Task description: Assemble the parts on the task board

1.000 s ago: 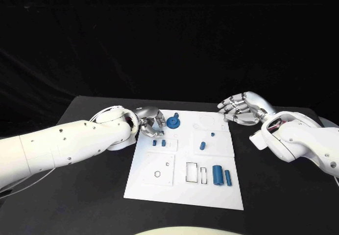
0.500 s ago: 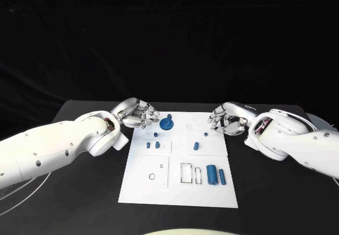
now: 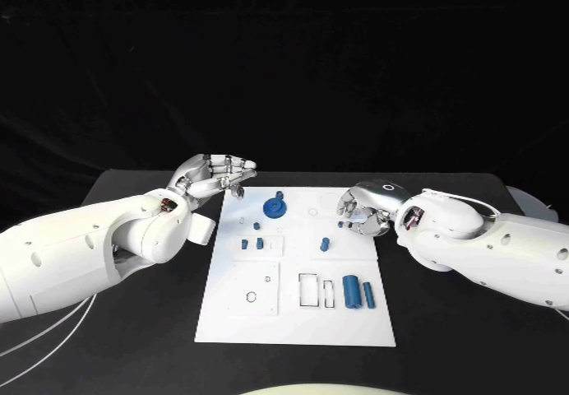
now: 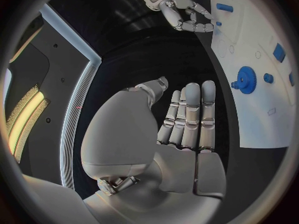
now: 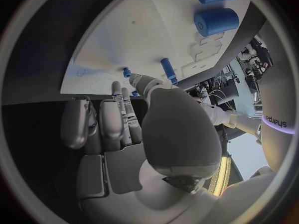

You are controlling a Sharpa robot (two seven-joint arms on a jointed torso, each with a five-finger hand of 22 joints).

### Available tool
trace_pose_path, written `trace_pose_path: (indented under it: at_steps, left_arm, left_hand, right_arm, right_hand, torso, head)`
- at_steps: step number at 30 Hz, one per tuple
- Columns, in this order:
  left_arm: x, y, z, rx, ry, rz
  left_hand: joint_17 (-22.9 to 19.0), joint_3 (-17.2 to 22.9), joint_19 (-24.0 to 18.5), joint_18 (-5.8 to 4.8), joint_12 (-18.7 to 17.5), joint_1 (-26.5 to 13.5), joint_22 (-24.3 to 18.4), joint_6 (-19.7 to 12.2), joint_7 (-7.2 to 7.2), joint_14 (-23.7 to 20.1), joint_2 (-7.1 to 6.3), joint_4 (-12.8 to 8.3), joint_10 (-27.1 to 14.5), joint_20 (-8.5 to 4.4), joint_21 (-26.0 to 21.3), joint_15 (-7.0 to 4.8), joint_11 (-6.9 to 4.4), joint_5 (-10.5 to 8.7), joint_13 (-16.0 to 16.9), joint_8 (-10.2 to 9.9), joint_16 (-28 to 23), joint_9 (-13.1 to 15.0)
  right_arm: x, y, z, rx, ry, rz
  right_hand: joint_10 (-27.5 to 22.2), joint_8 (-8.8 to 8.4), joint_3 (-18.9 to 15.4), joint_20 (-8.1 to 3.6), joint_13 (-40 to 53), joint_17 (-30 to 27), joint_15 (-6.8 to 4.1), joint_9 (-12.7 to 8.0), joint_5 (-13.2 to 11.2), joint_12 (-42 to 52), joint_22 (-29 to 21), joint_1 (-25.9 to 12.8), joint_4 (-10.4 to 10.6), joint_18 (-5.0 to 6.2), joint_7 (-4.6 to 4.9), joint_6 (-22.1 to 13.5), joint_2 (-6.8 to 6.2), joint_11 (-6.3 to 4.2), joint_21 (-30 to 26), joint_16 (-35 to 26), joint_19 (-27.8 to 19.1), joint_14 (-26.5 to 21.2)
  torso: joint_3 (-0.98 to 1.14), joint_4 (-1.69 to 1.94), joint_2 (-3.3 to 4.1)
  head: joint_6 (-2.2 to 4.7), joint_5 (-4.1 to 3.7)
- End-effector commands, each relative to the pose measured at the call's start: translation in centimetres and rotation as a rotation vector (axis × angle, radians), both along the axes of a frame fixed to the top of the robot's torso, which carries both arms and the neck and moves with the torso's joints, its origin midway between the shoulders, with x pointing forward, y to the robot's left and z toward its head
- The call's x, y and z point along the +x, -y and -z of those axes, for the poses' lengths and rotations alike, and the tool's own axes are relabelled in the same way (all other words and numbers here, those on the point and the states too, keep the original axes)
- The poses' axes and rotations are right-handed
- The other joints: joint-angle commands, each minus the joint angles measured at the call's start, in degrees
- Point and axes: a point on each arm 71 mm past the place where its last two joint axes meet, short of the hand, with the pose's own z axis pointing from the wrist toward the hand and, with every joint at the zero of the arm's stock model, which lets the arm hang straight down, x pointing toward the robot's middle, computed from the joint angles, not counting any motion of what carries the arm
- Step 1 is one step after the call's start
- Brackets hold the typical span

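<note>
The white task board (image 3: 297, 321) lies in the middle of the table. A blue gear (image 3: 275, 206) stands near its far edge, with two small pegs (image 3: 250, 243) and an oblong piece (image 3: 325, 243) further in. Two blue cylinders (image 3: 357, 292) lie at the near right. My left hand (image 3: 217, 175) hovers off the board's far left corner, fingers straight, holding nothing. My right hand (image 3: 365, 210) hangs over the board's far right part with fingers curled in, fingertips close to a small blue peg (image 5: 126, 72). I see nothing in its grasp.
The black table (image 3: 142, 346) runs wide on both sides of the board. Outlined slots (image 3: 308, 289) and a raised white plate (image 3: 260, 288) sit in the board's near half. The left wrist view shows the gear (image 4: 246, 79) and my right hand (image 4: 184, 12).
My left hand has lifted away from the gear to the board's far left corner and straightened its fingers. My right hand has moved left from beside the board to over its far right part.
</note>
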Motion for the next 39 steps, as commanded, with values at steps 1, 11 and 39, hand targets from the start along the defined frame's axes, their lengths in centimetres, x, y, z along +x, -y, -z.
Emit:
trace_pose_path:
  at_steps: [1, 11, 39]
  left_arm:
    - [0.0, -0.1, -0.3, -0.093, -0.006, -0.025]
    - [0.0, -0.2, -0.2, -0.097, -0.019, -0.026]
    - [0.0, -0.2, -0.1, -0.089, -0.035, -0.030]
  left_hand:
    - [-0.1, 0.3, -0.1, 0.88, 0.4, 0.3, -0.1, 0.5, -0.07, -0.4, 0.09, 0.1, 0.3, -0.21, -0.4, 0.08, -0.15, 0.26, 0.0, 0.2, -0.2, 0.1]
    - [-0.2, 0.4, -0.1, 0.88, 0.4, 0.4, -0.1, 0.5, -0.01, -0.4, 0.10, 0.0, 0.3, -0.23, -0.4, 0.08, -0.13, 0.26, 0.0, 0.2, -0.3, 0.1]
    - [-0.6, 0.9, 0.1, 0.85, 0.4, 1.1, -0.3, 0.1, 0.32, -0.3, 0.06, -0.4, -0.3, -0.26, -0.7, 0.18, 0.10, 0.29, -0.2, 0.1, -0.4, -0.1]
  right_arm:
    - [0.0, -0.3, 0.4, -0.079, 0.017, -0.005]
    - [0.2, -0.9, 1.0, -0.101, 0.005, -0.007]
    - [-0.2, -1.9, 2.8, -0.174, -0.031, -0.015]
  right_hand:
    - [0.2, -0.28, 0.5, 0.15, 0.0, 1.1, 0.46, 0.2, -0.1, -0.3, 1.9, -0.1, -0.1, -1.06, 0.11, 0.2, -0.07, 0.08, 1.7, 1.3, 0.8, 2.4]
    - [1.2, 0.09, 1.2, 0.13, 0.2, 3.0, 0.27, 0.6, -0.1, -0.1, 4.2, -0.2, -0.2, -1.49, -0.25, 0.9, 0.38, -0.25, 4.3, 3.6, 1.6, 2.6]
    - [5.1, 2.42, 4.9, -0.73, 1.6, 5.0, -0.97, 2.5, -2.7, 1.0, 8.7, 1.7, -3.0, -2.51, -1.95, 4.7, 2.90, -1.88, 9.6, 6.7, 3.7, 2.7]
  torso:
    - [-0.03, 0.03, 0.02]
    - [-0.03, -0.05, -0.04]
    - [0.03, -0.04, -0.06]
  head:
    - [-0.16, -0.06]
    - [-0.29, 0.00]
    - [-0.71, -0.02]
